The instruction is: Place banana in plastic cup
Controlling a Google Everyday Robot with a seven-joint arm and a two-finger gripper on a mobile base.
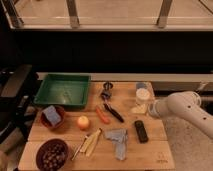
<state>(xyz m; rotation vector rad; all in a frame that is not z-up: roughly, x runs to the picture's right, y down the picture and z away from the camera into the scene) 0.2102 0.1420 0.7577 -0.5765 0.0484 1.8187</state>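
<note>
The banana [90, 142] lies pale yellow and elongated on the wooden table [150, 152], front centre-left, between the dark bowl of nuts and the grey-blue cloth. The plastic cup [143, 95] stands upright, whitish and translucent, at the table's back right. My gripper [151, 108] sits at the end of the white arm coming in from the right, just below and right of the cup. It is far from the banana.
A green tray [62, 90] stands at the back left. A brown bowl with a blue sponge [51, 117], a round yellow-orange fruit [83, 122], an orange carrot [102, 115], a black tool [114, 112], a black bar [141, 131], a cloth [118, 138] and a bowl of nuts [52, 155] lie around.
</note>
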